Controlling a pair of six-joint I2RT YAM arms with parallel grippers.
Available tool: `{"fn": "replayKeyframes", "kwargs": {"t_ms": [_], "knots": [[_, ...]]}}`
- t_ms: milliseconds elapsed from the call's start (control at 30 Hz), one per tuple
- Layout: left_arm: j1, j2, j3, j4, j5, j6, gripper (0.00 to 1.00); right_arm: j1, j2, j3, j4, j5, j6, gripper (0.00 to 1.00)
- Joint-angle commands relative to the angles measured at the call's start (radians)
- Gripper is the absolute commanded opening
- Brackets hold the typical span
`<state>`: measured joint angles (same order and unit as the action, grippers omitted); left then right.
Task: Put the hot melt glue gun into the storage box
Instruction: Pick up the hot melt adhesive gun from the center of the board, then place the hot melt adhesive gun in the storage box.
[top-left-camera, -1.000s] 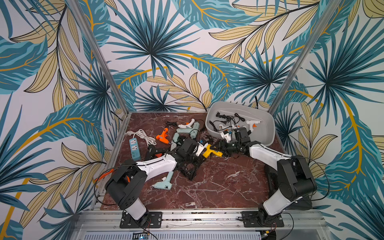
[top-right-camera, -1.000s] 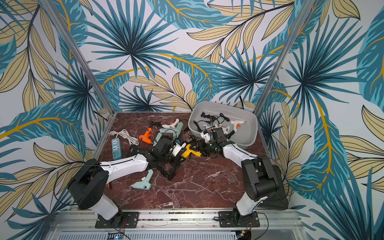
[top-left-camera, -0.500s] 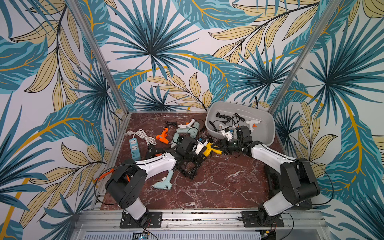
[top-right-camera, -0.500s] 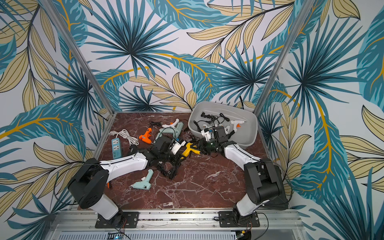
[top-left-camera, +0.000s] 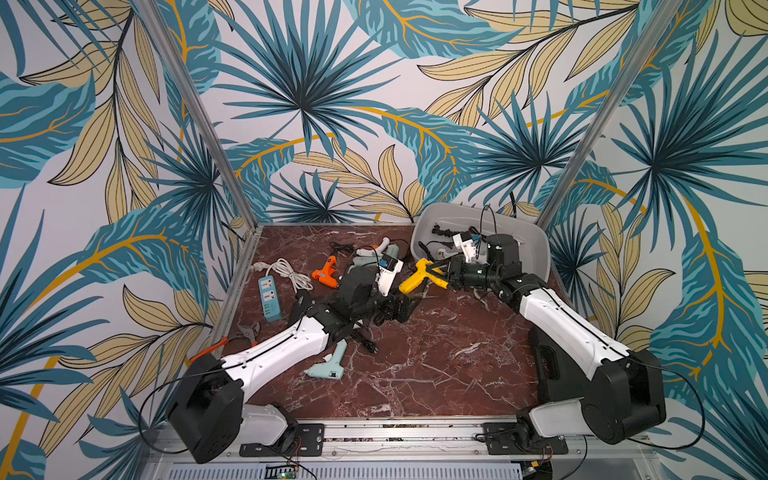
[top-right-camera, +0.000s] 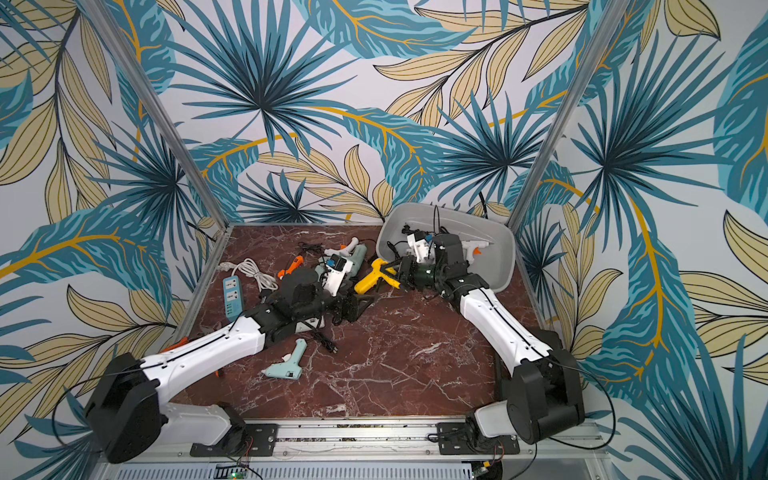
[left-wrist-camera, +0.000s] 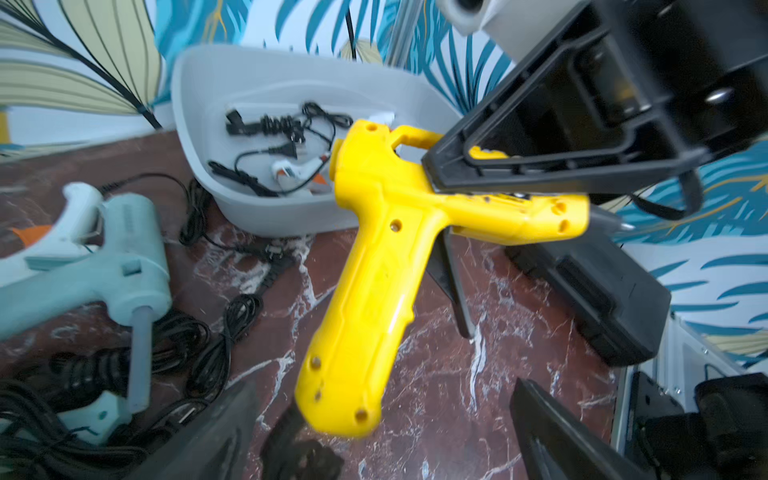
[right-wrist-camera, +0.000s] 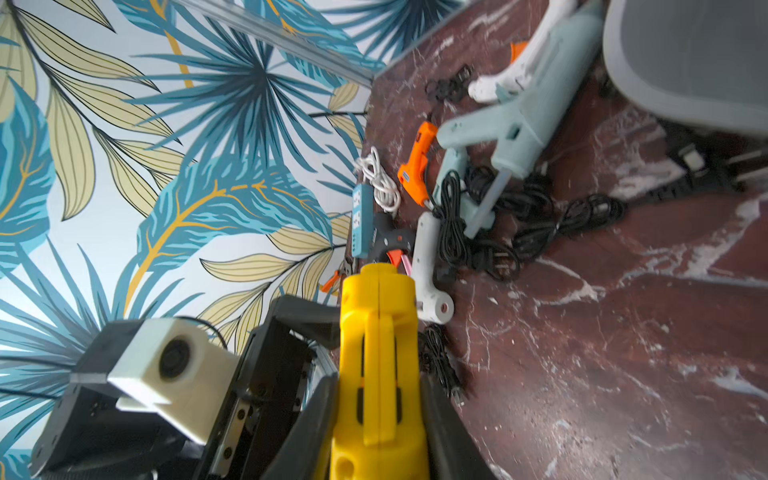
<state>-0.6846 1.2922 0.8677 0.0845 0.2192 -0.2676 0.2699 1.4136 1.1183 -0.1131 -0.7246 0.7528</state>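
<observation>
While the right pincer (top-left-camera: 438, 277) clamps the yellow glue gun (top-left-camera: 412, 280) mid-frame, near the storage box (top-left-camera: 530, 237), the left pincer (top-left-camera: 400, 309) gapes wide, empty.

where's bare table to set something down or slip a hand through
Free: the front middle of the table, between the mint gun and the black case. Crowded: the back, from the power strip through the gun-and-cord pile to the box.

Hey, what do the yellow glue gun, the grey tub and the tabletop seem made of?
The yellow glue gun: glossy moulded plastic, shown by shell seam and screw holes. The storage box: smooth matte grey plastic, with rolled rim. The tabletop: red-brown, white-veined, like polished marble, possibly printed laminate.
</observation>
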Motion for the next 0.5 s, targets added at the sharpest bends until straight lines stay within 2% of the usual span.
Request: {"fn": "replayKeyframes", "kwargs": {"t_ms": [0,233,433,467], "knots": [[0.002,-0.106,-0.069,0.086,-0.094,-0.047,1.00,0.000,-0.017,0.074,0.010,0.073,0.005,0.00],[0.003,-0.301,-0.135,0.046,-0.205,-0.036,1.00,-0.023,0.041,0.205,0.054,0.264,-0.022,0.00],[0.004,-0.376,-0.178,0.007,-0.271,-0.027,1.00,-0.064,0.097,0.207,0.235,0.431,0.013,0.00],[0.004,-0.383,-0.184,-0.003,-0.309,-0.027,1.00,-0.074,0.107,0.205,0.266,0.451,0.020,0.00]]}}
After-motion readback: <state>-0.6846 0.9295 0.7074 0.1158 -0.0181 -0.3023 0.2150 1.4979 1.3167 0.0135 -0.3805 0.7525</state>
